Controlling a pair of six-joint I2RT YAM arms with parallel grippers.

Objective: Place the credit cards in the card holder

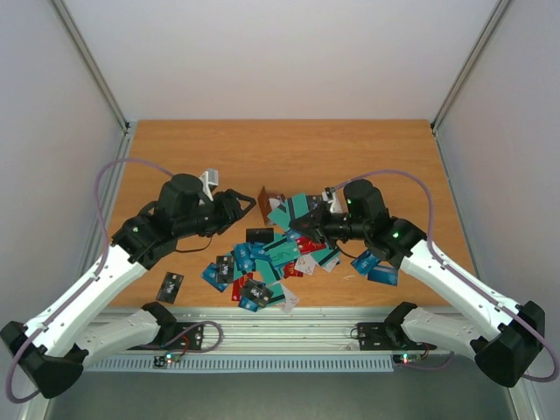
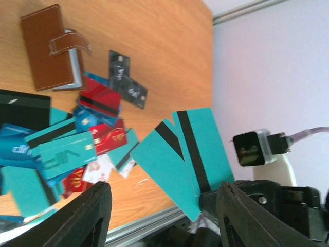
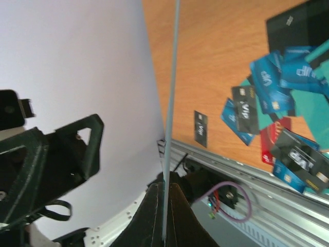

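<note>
Bright, even light from above leaves only soft, faint shadows just beside the credit cards (image 1: 278,254), whose print looks slightly blurred in both wrist views.

A wood-grain tabletop (image 1: 289,149) is enclosed by a plain white back wall (image 1: 280,52) and pale side panels (image 1: 44,131) (joined at the corners by slanting metal struts (image 1: 92,61)). A ribbed aluminium rail (image 1: 289,331) is set along the near edge. The scene is evenly lit, and only soft shadows are cast.

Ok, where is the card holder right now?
In the top view the card holder lies near the middle of the table, at the far edge of the scattered credit cards; the left wrist view shows it upper left.
</note>
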